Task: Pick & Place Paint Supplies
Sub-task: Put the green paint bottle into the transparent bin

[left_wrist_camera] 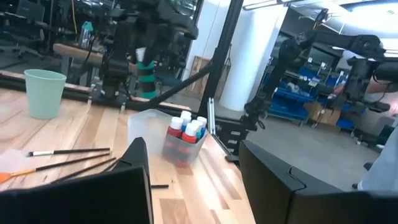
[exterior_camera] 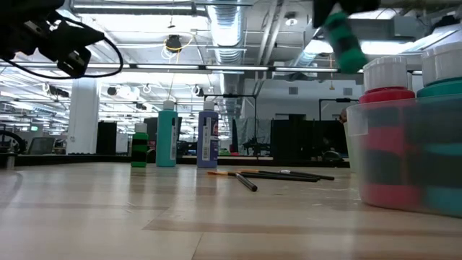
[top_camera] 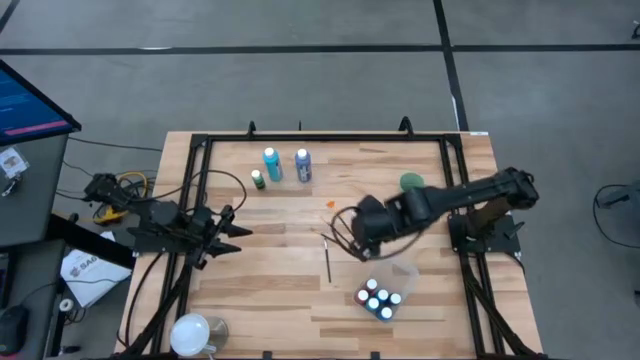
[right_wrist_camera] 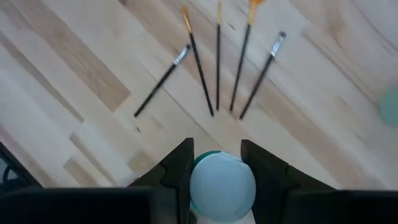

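From above, the right claw [top_camera: 352, 238] is hanging over the middle of the wooden worktop [top_camera: 270, 290], just beside a dark-handled paintbrush [top_camera: 327, 262] lying loose on the boards. Near it the clear tub [top_camera: 384, 293] is holding several capped paint bottles [top_camera: 380, 299]. Well apart, toward the far edge, a teal bottle [top_camera: 271, 165], a blue bottle [top_camera: 303, 166] and a small green bottle [top_camera: 257, 179] are standing upright. The left claw [top_camera: 232, 232] is waiting at the left side, its fingers standing spread with nothing between them. A pale green cup [top_camera: 410, 182] is showing behind the right arm.

The low view is adding height: the right claw's load — a green-and-black banded bottle [exterior_camera: 342, 40] — is hanging in the air above the tub [exterior_camera: 404, 155], clear of the boards. The three upright bottles [exterior_camera: 167, 136] and the brushes [exterior_camera: 278, 175] are lying beyond.

The left wrist view is showing the cup [left_wrist_camera: 45, 93], the tub [left_wrist_camera: 183, 138] with white-capped bottles, and brushes [left_wrist_camera: 68, 152] fanned on the wood.

Only the right wrist view is showing the grip itself — the two fingers [right_wrist_camera: 178, 168] are pressing on either side of a pale-capped bottle [right_wrist_camera: 222, 185], above five fanned brushes [right_wrist_camera: 218, 59].
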Action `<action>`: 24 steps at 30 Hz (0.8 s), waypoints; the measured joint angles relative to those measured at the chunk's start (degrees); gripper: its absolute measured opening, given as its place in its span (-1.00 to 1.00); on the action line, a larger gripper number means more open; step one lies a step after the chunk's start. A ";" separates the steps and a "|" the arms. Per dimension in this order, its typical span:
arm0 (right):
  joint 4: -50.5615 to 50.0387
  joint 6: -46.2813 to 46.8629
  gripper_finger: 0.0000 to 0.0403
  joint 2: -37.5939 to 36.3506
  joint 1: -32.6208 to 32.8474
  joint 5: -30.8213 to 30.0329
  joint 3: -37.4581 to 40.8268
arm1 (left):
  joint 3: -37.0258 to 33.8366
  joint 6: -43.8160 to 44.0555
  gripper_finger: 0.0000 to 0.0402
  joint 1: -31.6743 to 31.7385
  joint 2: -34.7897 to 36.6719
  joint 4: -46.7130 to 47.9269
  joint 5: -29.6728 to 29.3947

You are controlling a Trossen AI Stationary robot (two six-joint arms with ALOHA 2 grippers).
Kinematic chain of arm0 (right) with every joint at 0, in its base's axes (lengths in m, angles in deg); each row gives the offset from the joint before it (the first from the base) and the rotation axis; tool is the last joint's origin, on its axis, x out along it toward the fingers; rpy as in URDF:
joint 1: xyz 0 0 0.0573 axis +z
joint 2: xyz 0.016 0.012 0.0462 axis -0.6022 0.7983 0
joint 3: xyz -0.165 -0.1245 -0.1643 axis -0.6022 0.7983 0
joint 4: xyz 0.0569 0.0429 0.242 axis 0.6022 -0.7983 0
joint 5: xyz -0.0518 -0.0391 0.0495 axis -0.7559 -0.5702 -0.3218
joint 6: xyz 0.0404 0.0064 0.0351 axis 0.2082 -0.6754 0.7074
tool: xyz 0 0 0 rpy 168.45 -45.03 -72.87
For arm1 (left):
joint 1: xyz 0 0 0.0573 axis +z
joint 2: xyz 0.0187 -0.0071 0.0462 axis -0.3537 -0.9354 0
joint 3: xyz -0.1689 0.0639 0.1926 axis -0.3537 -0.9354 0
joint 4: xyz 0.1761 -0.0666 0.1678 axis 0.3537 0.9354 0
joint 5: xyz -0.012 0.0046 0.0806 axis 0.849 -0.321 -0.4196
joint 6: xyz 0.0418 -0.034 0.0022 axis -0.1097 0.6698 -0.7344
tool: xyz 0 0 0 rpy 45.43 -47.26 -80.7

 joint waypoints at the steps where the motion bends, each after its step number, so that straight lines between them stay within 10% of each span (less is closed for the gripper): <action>1: -1.35 2.44 -0.47 -0.24 1.57 -1.15 0.00 | 0.00 0.00 -0.34 0.00 -0.27 -0.21 -0.02; 10: -13.35 23.15 -0.47 -0.94 15.20 -10.72 0.78 | 0.00 -0.02 -0.34 0.00 -0.75 -1.91 -0.09; 24: -1.47 39.51 -0.47 -1.20 26.99 -16.04 16.65 | 0.00 0.00 -0.34 0.00 -0.75 -2.41 -5.10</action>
